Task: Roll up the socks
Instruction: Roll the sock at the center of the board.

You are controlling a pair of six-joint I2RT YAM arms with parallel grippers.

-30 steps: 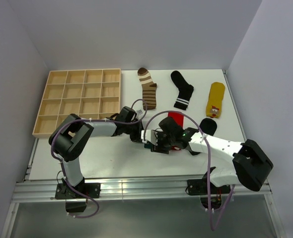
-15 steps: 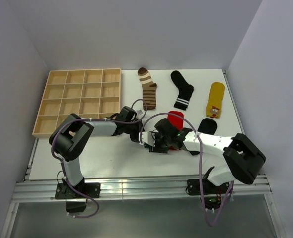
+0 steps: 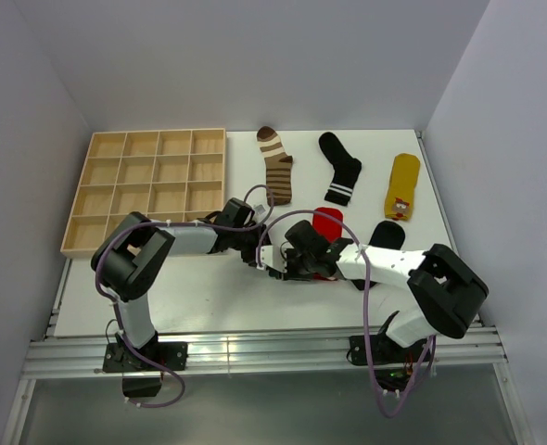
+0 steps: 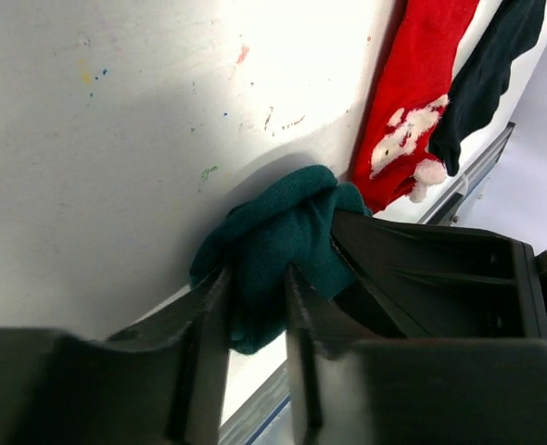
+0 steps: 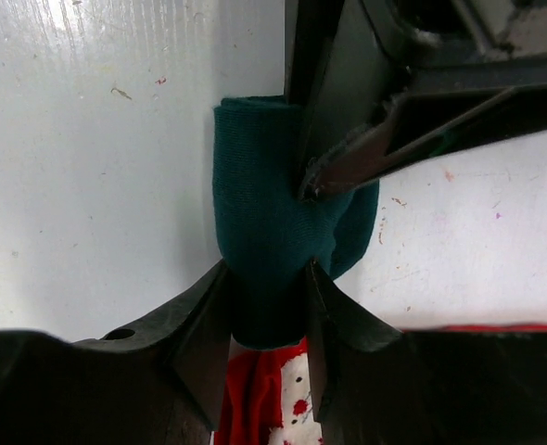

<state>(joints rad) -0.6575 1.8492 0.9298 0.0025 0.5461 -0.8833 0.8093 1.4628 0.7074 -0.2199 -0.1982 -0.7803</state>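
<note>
Mid-roll at the centre of the table [image 4: 116, 111], left tool [image 4: 255, 289] and right tool [image 5: 266, 278] are both gripping the bunched teal sock [image 5: 255, 185] beside the red sock [image 4: 422, 83]; the next move is probably calling for a careful release.

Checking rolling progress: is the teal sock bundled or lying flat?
Bundled: both wrist views show the teal sock as a compact wad between the jaws of the left gripper and right gripper.
</note>
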